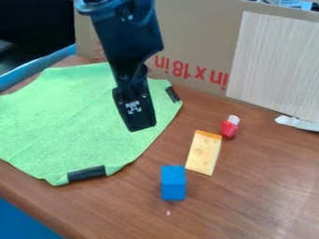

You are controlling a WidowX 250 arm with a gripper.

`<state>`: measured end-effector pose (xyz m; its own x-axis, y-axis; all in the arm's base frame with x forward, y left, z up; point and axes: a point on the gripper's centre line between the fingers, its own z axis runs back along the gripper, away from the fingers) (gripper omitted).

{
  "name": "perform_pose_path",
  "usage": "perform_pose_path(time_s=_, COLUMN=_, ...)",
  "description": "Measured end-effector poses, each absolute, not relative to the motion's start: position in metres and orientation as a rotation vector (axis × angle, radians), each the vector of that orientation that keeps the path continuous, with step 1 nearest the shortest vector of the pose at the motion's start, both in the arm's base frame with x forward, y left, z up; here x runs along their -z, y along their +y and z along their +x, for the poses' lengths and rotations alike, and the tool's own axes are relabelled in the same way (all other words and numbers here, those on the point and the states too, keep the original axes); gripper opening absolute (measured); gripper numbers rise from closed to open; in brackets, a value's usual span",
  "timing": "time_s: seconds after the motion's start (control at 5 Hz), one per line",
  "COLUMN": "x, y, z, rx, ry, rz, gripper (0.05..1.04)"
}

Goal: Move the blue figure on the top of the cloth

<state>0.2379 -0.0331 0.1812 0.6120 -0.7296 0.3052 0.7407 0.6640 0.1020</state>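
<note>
1. Pincer (142, 126) hangs over the cloth's right-hand edge in my view; I cannot tell whether it is wide or narrow.
2. My blue block (173, 184) stands on the worktop (249, 196), off the green cloth (74, 116), below and slightly right of the pincer as I see it. The cheese (204, 153) is just beside it.
3. I judge this the pick-up stage, with the block yet to be gripped.
4. Next, I'd line the pincer up above the block, descend clear of the cheese, grip, lift and carry it clothwards.
</note>
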Motion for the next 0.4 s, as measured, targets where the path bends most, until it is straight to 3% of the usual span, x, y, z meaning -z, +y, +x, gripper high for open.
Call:
perform_pose_path(time_s=0.2, x=-0.176, y=-0.033, z=0.239, rx=0.834, ry=-0.325, rz=-0.038, gripper=1.0)
perform_pose_path(time_s=0.4, x=-0.146, y=-0.046, z=0.263, rx=0.712, ry=-0.362, rz=-0.012, gripper=0.999)
